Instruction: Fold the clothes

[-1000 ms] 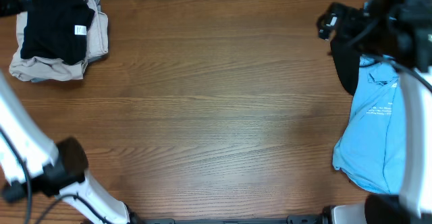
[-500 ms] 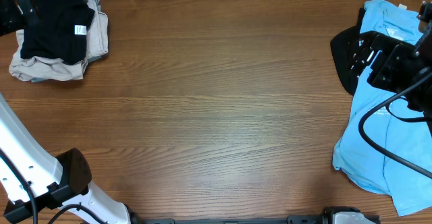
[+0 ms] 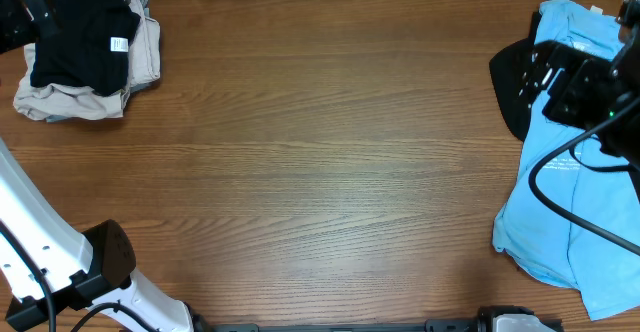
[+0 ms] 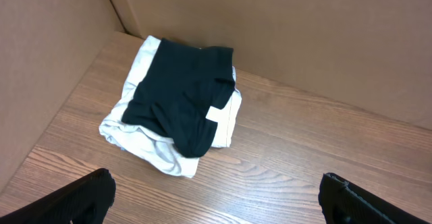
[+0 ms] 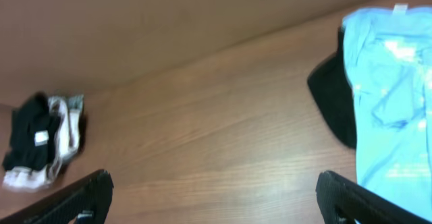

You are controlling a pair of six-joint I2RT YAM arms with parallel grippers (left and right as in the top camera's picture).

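Wood-grain worktop [image 3: 320, 172] runs right across the overhead view. Down at the lower left of the frame, the left arm [image 3: 60, 262], white link and black joint, sweeps up along the left edge. Over on the right side, the light-blue printed tee [image 3: 555, 207] lies spread from the lower right up to the upper right corner, with small white print on its front, and a dark garment [image 3: 507, 97] pokes out from under its left edge. The right arm [image 3: 590, 92] hangs over that tee, black cables looping across the blue cloth. The right pincer [image 5: 212, 200] is wide open: in its wrist view the two fingertips sit at the bottom corners of the frame with only wood between them, gripping nothing. Now the far side: at the upper left of the overhead frame, the black T-shirt [image 3: 80, 27] sits folded on top of the cream garment [image 3: 70, 102]. Its small white label [image 3: 118, 44] shows at the right edge, and cream cloth peeks out below and to the right. The left pincer [image 4: 216, 200] hovers near that stack, jaws spread wide and empty. Its fingertips sit at the lower corners of its own view, with the pile in the upper left of that frame. Behind it all, a plain cardboard wall [image 4: 304, 35] closes off the back of the worktop.
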